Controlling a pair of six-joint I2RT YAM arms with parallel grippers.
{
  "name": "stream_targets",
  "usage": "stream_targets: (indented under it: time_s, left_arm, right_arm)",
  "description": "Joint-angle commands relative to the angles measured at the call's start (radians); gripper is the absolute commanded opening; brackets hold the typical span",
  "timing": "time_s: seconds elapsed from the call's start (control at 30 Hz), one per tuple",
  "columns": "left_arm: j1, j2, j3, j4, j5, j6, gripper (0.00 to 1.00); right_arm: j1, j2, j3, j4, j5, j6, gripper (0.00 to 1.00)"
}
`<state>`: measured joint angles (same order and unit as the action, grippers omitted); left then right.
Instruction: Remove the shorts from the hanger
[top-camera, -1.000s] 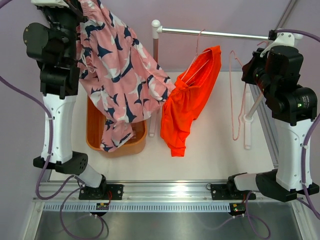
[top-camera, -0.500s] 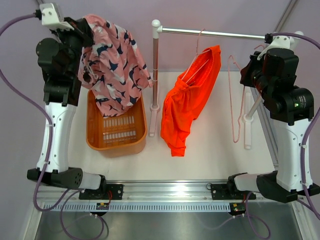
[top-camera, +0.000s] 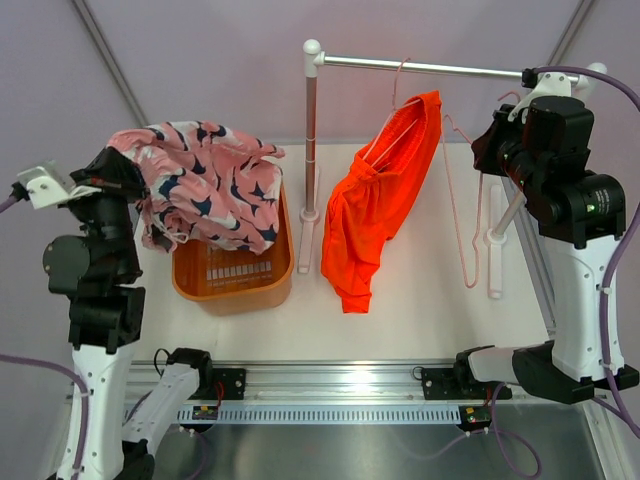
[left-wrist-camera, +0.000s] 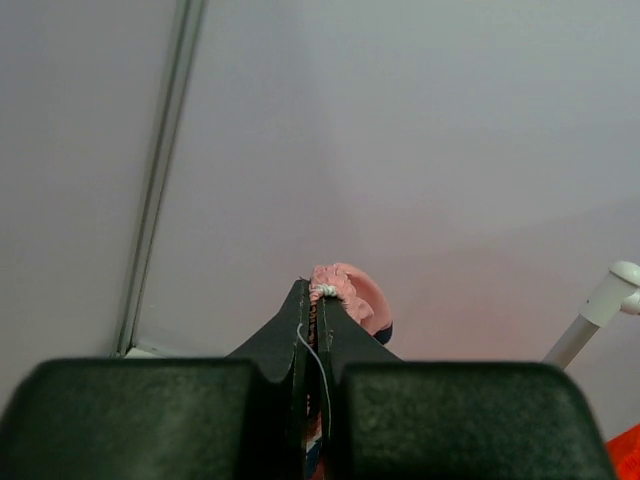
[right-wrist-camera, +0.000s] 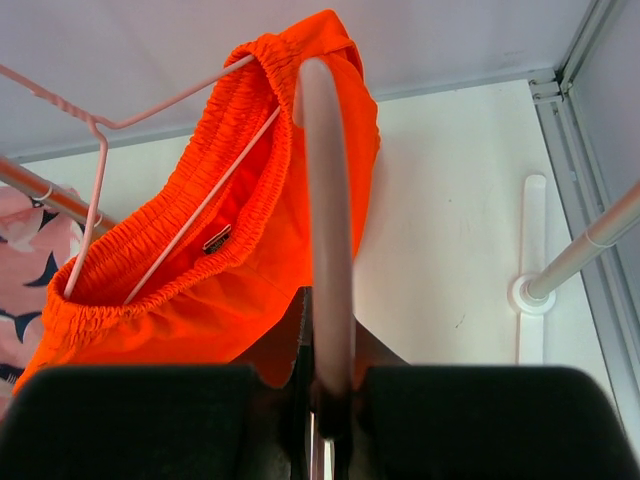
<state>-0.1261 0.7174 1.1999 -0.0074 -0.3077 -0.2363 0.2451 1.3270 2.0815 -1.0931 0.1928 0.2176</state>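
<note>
- The orange shorts are hung by the waistband on a pink hanger, whose hook is seen over the rail. The fabric is bunched and tilted down to the left above the bench.
- The pink shorts are off the rail. They are held in the air above the far part of the basket at the left, and most of the cloth is piled above its opening.
- One edge of the pink shorts is held by the left gripper. In the left wrist view its fingers are seen pressed together on a fold of pink cloth, with a white thread trailing between them.
- An empty hanger is hung just right of the orange shorts, apart from them in the top view.
- The right gripper is clamped on the wire of this empty hanger, which is seen running up from between its fingers in the right wrist view.
- The basket is set on the bench, just left of the rail's left post.
</note>
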Motion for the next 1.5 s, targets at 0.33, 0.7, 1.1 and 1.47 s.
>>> stream_targets:
  time_s: [0.33,0.7,1.1,1.47]
  left_arm:
    - [0.005,0.088,-0.016,-0.054,0.154,-0.086,0.0]
    - [-0.09,0.643,0.122,-0.193,0.246,-0.201,0.0]
    - [-0.004,0.754,-0.074,-0.178,0.338,-0.538,0.68]
    - [-0.006,0.565,0.052,-0.213,0.478,-0.526,0.99]
  right_arm:
    - [0.006,0.0,-0.018,-0.005,-0.033,0.017,0.0]
    - [0.008,-0.018,-0.018,-0.013,-0.003,0.012,0.0]
    - [0.006,0.0,0.031,-0.06,-0.015,-0.029,0.0]
    - [0.003,-0.014,0.006,-0.071,-0.119,-0.162,0.0]
